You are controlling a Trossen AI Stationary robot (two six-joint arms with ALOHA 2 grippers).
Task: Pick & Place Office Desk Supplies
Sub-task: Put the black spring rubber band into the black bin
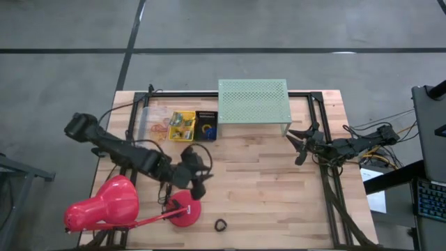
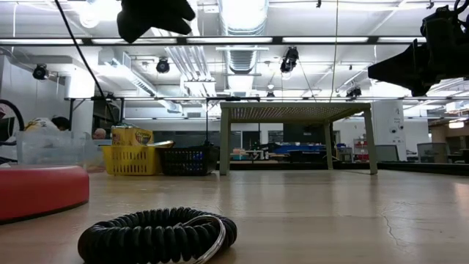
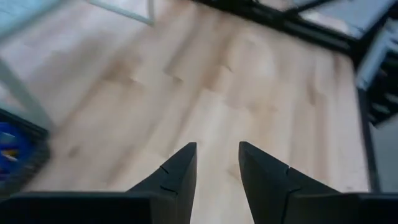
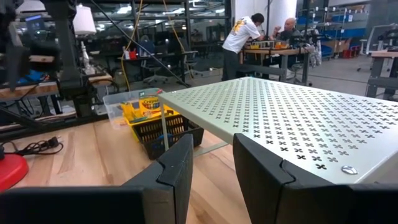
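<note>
**Black Coil Loop Waits Alone at Near Edge of Bench**

Seen from above: left hand (image 1: 197, 169) raised over the left-centre of the bench (image 1: 265, 181), fingers a narrow gap apart and holding nothing, only bare wood beneath in its wrist view. Right hand (image 1: 301, 145) parked at the right, just beside the near right leg of the green perforated shelf (image 1: 252, 101), fingers likewise slightly parted and empty.

Nearest the camera in the low view: a black coiled ring loop (image 2: 157, 235), lying flat on the wood by itself, near the front edge and just right of the red lamp base (image 1: 185, 211). Far left, beside the shelf: a yellow basket (image 1: 182, 125) with crayon boxes, a black basket (image 1: 207, 126) with a blue loop inside, and a clear tray (image 1: 153, 125) holding what look like thin tan bands.

Likely handling: very light, springy, somewhat slick plastic coil; apt to squash, twist or skate away under a careless pinch. Best taken from straight above, one finger inside the ring and one outside, closing across a single side of the coil rather than spanning the whole loop. Metal key ring at one end, partly visible, probably too thin for a sure hold.
</note>
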